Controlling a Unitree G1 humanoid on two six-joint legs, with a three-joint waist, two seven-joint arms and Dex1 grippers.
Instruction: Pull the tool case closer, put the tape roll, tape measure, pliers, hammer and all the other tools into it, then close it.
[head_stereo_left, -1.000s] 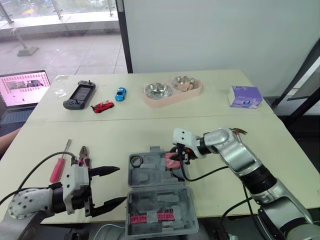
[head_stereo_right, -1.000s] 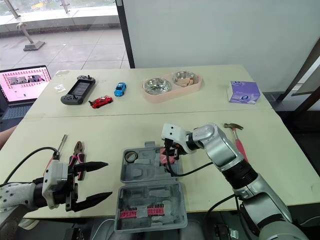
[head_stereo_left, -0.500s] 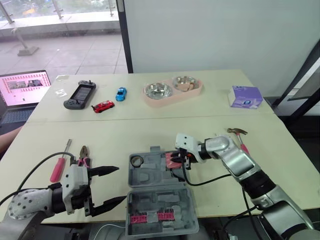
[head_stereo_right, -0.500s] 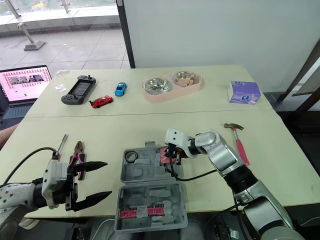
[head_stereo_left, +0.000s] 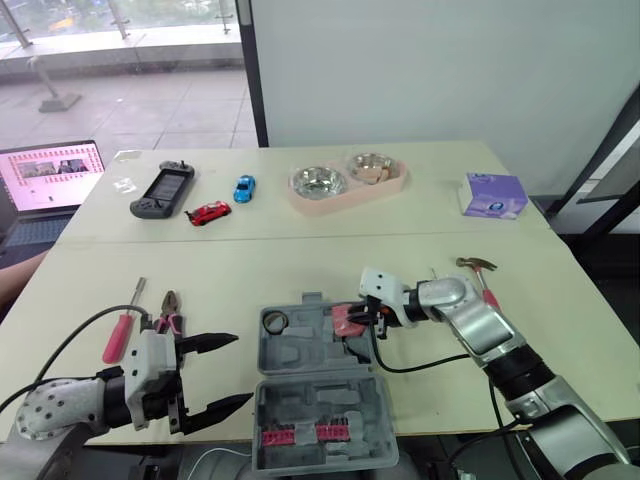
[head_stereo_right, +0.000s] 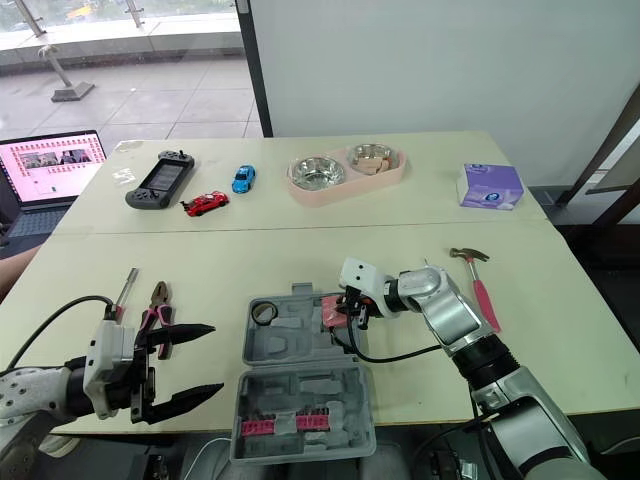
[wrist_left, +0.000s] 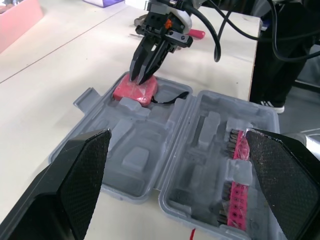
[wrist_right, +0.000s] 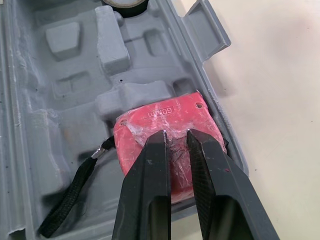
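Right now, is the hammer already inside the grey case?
No, the hammer lies on the table, outside the tool case and to its right.

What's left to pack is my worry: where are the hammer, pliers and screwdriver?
hammer (head_stereo_right: 484, 297), right eye view, middle of its pink handle
pliers (head_stereo_right: 158, 296), right eye view, metal head
screwdriver (head_stereo_left: 117, 338), left eye view, red handle

The right gripper (wrist_right: 175, 132) has drawn back slightly.

Pale table (head_stereo_left: 300, 262) in front. White wall (head_stereo_left: 420, 70) behind. Big window (head_stereo_left: 120, 50) beside wall, black frame (head_stereo_left: 252, 75) between. Daylight on grey floor (head_stereo_left: 130, 112) outside. Laptop (head_stereo_left: 48, 182) with pink screen at table's left.
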